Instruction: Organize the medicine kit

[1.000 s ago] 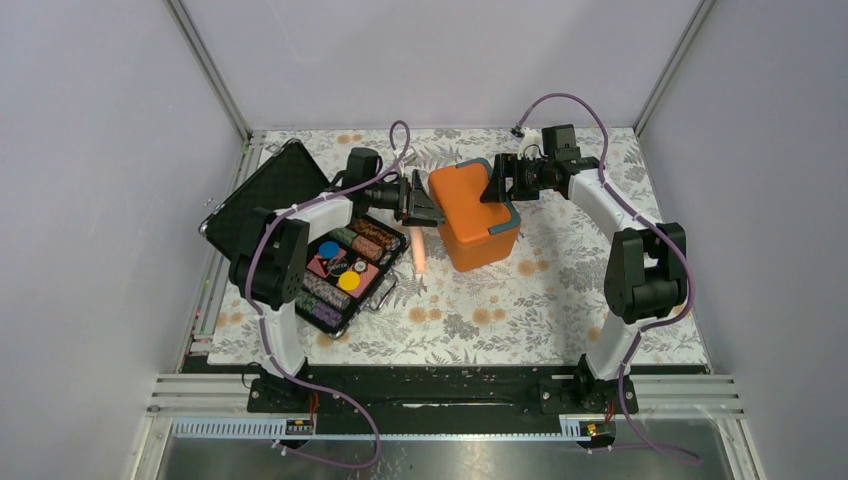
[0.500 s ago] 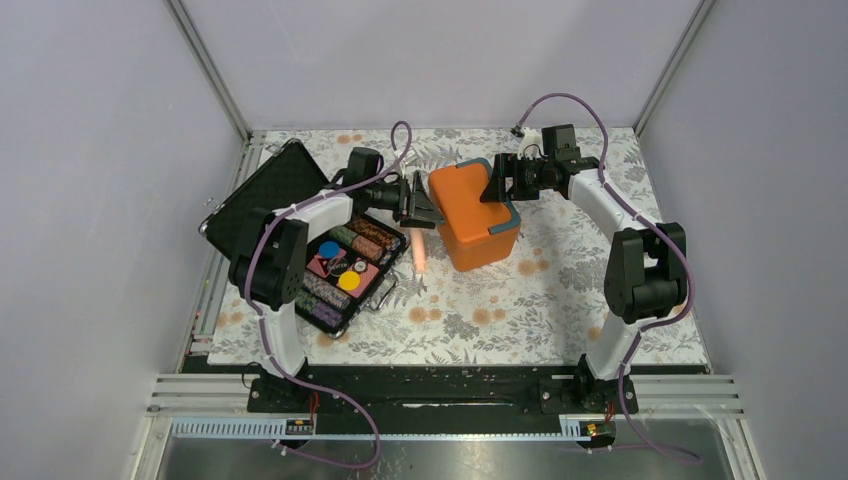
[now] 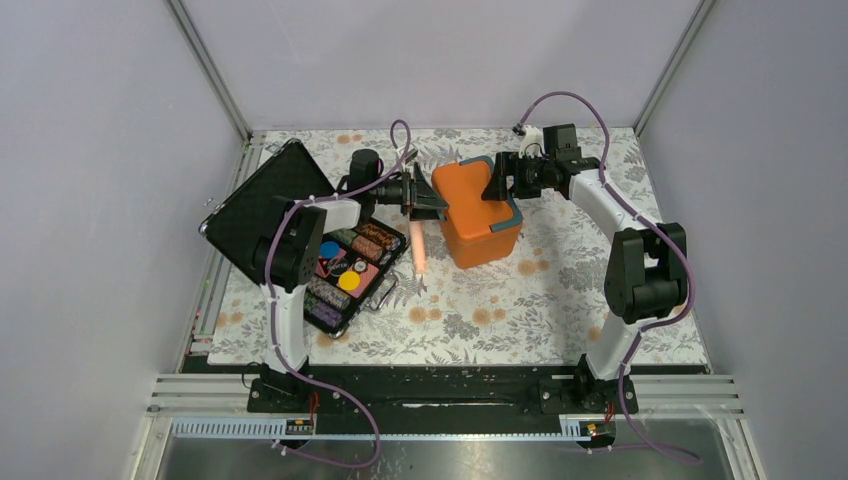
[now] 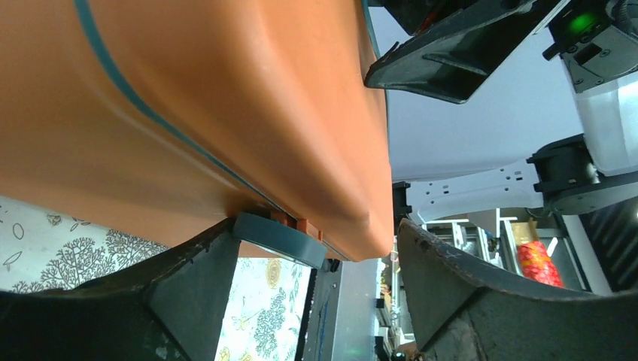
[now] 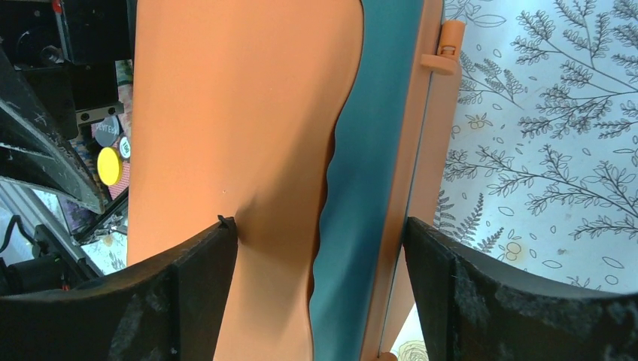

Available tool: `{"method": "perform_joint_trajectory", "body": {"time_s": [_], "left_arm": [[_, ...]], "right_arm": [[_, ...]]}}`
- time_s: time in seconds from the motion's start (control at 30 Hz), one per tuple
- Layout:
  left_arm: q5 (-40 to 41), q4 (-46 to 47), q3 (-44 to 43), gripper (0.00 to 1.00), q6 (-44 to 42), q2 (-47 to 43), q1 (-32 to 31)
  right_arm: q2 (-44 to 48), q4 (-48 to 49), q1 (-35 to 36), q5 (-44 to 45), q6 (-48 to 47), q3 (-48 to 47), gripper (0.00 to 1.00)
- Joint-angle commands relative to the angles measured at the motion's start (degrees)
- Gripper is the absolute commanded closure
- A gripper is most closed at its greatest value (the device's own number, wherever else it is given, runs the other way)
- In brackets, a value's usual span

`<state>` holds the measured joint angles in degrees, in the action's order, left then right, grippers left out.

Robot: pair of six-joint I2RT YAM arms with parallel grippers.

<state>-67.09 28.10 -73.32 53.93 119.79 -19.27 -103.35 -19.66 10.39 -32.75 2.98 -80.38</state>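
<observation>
Medicine kit (image 3: 478, 222) has crept slightly back on the counter (image 3: 560, 300); it sits closed, mid-rear. Left gripper (image 3: 432, 200) has followed to its left end, jaws wide around the teal latch (image 4: 280, 239). Right gripper (image 3: 497, 185) straddles the opposite rim, jaws wide; whether it clamps I cannot tell. To open it well, steady the box with one gripper and lift the latch gently, without dragging the box.

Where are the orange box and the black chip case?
orange box (image 3: 468, 190): top external view, on its closed lid.
black chip case (image 3: 260, 198): top external view, on its raised lid.
</observation>
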Motion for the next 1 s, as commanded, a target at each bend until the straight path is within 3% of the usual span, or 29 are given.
{"method": "perform_joint_trajectory", "body": {"time_s": [0.0, 0.37, 0.8, 0.97], "left_arm": [[-4.3, 21.3, -1.9, 0.27, 11.5, 0.3, -1.5], [-4.8, 15.7, 2.1, 0.44, 5.8, -4.6, -0.4], [-5.4, 14.0, 4.3, 0.44, 3.9, -6.9, 1.2], [-2.7, 0.9, 1.5, 0.44, -3.3, -6.2, 1.1]], "right_arm": [[-3.1, -5.3, 1.2, 7.4, -5.7, 2.7, 0.15], [-3.7, -5.2, 1.3, 7.5, -6.3, 2.4, 0.15], [-4.4, -5.5, 1.2, 7.6, -6.5, 1.7, 0.14], [-4.4, -5.5, 1.3, 7.7, -6.5, 1.6, 0.14]]}}
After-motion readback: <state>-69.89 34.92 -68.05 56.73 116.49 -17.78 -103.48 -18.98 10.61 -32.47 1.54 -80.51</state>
